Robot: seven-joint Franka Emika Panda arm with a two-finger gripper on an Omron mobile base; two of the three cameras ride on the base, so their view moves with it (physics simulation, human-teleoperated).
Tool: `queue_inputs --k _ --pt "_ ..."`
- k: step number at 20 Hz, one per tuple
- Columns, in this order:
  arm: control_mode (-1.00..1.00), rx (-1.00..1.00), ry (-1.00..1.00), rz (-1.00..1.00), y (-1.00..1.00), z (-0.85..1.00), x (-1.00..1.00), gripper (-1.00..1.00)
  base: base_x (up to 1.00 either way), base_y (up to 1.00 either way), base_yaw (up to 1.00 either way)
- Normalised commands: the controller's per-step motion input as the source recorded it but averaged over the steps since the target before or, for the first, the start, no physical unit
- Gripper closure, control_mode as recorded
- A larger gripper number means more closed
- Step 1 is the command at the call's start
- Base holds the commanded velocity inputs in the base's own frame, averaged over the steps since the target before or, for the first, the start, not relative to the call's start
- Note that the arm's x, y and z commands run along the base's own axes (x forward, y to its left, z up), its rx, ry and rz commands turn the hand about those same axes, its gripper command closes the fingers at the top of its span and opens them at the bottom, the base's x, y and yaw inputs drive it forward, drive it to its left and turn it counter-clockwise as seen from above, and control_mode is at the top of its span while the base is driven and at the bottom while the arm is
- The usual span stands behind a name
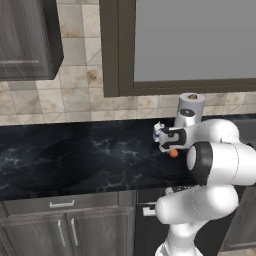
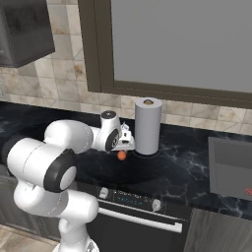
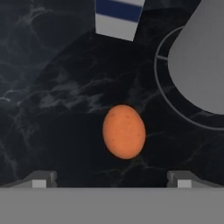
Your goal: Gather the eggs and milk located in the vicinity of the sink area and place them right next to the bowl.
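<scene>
A long black marble counter (image 1: 75, 155) runs under a wide dark-framed window (image 1: 195, 45), with a beige tile wall (image 1: 75, 85) between them. Everything below is placed relative to the paper-towel roll (image 2: 147, 125), the tall pale grey cylinder standing upright on the counter, clear of the tile wall below the window.

From the right base camera, a grey sink (image 2: 230, 167) is set into the counter well to the right of the roll. Below the counter edge, in front of the roll, is a control panel with knobs (image 2: 130, 199). Dark cabinets (image 1: 65, 225) sit below the counter well to the roll's left in the left base camera.

The white arm (image 2: 69, 142) reaches in from the roll's left side, and its gripper (image 3: 112, 181) hangs just beside the roll, pointing down at the counter. Its two fingertips (image 3: 41, 178) are spread wide apart with nothing between them.

The milk (image 3: 117, 16), white with a dark blue band, stands on the counter near the roll, beyond the egg in the hand camera.

The egg (image 3: 124, 131), orange-brown and speckled, lies on the counter just beside the roll's round base, beneath the spread fingertips and not touching them.
</scene>
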Motion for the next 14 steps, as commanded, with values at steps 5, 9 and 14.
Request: queue_inputs --k 5,9,14 --pt "-1.00 0.00 0.00 0.00 0.00 -0.11 0.16 -1.00 0.00 0.00 0.00" --pt "-1.00 0.00 0.00 0.00 0.00 -0.11 0.16 -1.00 0.00 0.00 0.00" --pt "-1.00 0.00 0.00 0.00 0.00 -0.12 0.12 -1.00 0.00 0.00 0.00"
